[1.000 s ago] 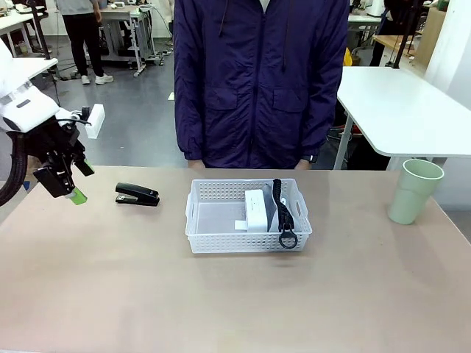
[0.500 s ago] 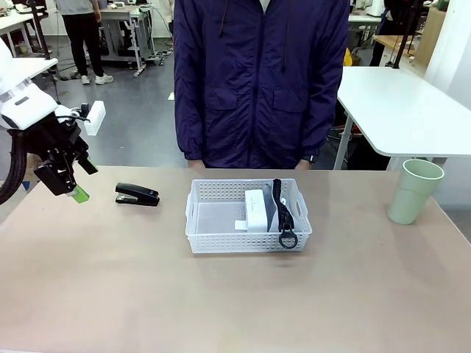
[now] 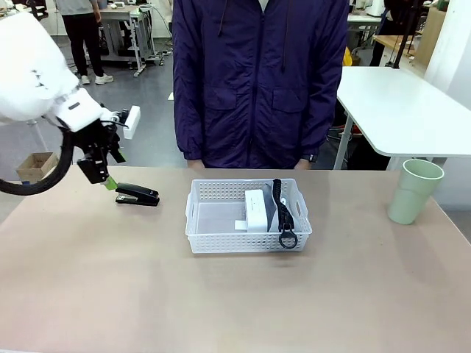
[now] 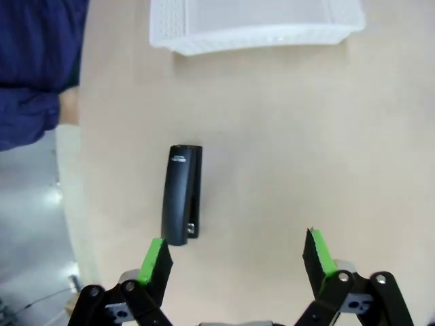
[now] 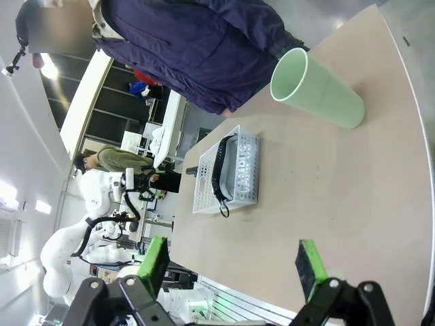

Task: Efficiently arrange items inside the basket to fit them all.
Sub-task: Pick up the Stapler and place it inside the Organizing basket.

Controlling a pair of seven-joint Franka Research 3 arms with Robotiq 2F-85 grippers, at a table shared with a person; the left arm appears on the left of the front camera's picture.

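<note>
The black stapler (image 3: 137,195) lies on the table left of the white lattice basket (image 3: 221,240). My left gripper (image 3: 112,170) hovers open just left of and above it. In the left wrist view the stapler (image 4: 182,193) lies just beyond the left finger's tip, outside the gap of the open gripper (image 4: 236,258), with the basket (image 4: 204,37) beyond. Inside the basket stand a small white box (image 3: 255,209) and a grey pouch (image 3: 271,212) with its black strap (image 3: 282,213). The pale green cup (image 3: 414,190) stands at the far right. My right gripper (image 5: 232,265) is open and empty, away from the cup (image 5: 319,92) and basket (image 5: 248,170).
A person in a dark blue jacket (image 3: 259,81) stands at the table's far edge behind the basket, hands partly in sight. The basket's left half is bare. Open tabletop lies between the basket and the cup and along the near side.
My left arm has swung right and toward the far side, from the table's left edge to just beside the stapler. Its gripper stays open. Nothing else moved.
</note>
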